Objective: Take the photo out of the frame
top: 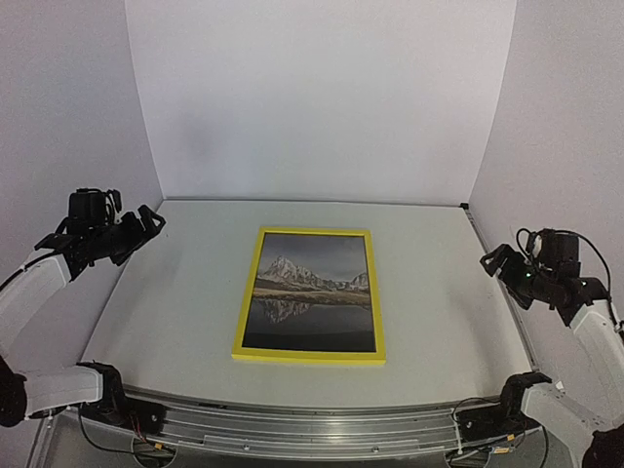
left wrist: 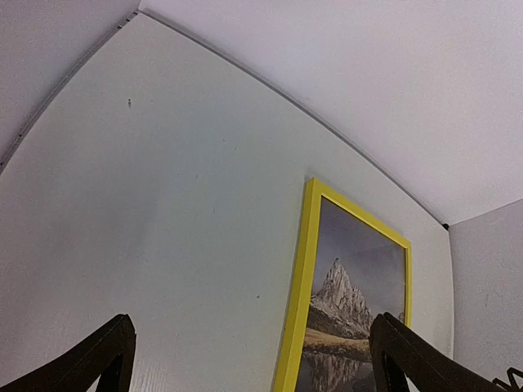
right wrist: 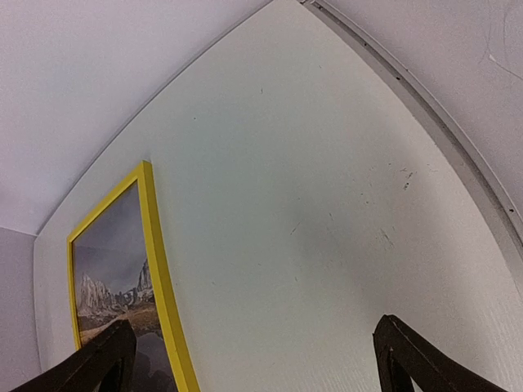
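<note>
The yellow frame (top: 309, 356) lies flat in the middle of the table, face up. The photo (top: 312, 292) of a snowy mountain over a dark lake sits inside it. The frame (left wrist: 301, 278) and photo (left wrist: 347, 306) show at lower right in the left wrist view, and the frame (right wrist: 161, 269) with the photo (right wrist: 110, 269) at lower left in the right wrist view. My left gripper (top: 156, 220) is open and empty, raised at the table's left edge. My right gripper (top: 487, 261) is open and empty, raised at the right edge. Both are well clear of the frame.
The white table (top: 175, 292) is backed by white walls. A raised rail (right wrist: 425, 106) runs along its right edge. A metal rail (top: 312, 424) with both arm bases runs along the near edge.
</note>
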Controlling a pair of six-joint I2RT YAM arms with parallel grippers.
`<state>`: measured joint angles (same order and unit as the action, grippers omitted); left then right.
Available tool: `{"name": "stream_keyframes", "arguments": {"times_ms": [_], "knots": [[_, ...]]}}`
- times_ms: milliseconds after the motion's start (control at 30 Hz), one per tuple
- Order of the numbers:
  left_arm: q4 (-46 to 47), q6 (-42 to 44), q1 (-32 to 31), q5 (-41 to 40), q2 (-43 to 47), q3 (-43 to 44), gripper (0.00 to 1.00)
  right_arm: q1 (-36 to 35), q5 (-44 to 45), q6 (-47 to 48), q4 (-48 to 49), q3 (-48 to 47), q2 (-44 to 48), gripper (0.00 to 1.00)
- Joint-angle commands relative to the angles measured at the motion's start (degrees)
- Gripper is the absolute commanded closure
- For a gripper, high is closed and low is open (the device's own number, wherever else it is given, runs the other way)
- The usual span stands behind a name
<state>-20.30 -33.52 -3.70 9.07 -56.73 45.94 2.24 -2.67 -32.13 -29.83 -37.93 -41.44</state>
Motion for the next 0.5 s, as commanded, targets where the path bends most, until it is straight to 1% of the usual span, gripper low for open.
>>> {"name": "stream_keyframes", "arguments": {"times_ms": [0,100,167,233,300,333,367,467], "knots": [[6.9,-1.6,-0.1,11.9,-4.2,-2.0,0.0,0.2,-6.9,1.6,1.0,-0.9,1.1,0.02],[11.7,-3.0,-1.9,15.1,-7.5,-4.5,0.01,0.2,-10.8,0.4,2.1,0.7,-1.3,0.02],[13.9,-3.3,-6.0,13.7,-10.5,-5.2,0.01,0.2,-16.8,-0.2,2.3,0.4,-4.9,0.02],[15.0,-4.1,-11.3,9.8,-14.9,-4.4,0.0,-0.2,-26.1,-2.2,4.1,0.1,-10.1,0.02],[16.8,-4.5,-15.3,9.9,-21.0,-3.0,0.0,-3.6,-29.6,-3.4,5.1,0.0,-14.7,0.02],[17.7,-4.6,-16.8,10.0,-23.1,-2.5,0.0,-6.3,-27.8,-3.4,5.3,-0.3,-16.2,0.02],[18.4,-4.3,-17.8,9.9,-25.1,-2.0,0.01,-10.1,-24.3,-3.5,5.8,-0.7,-17.9,0.02],[18.7,-2.9,-19.3,7.7,-30.2,-0.4,0.01,-22.2,-11.5,-4.2,7.0,-3.5,-24.2,0.02]]}}
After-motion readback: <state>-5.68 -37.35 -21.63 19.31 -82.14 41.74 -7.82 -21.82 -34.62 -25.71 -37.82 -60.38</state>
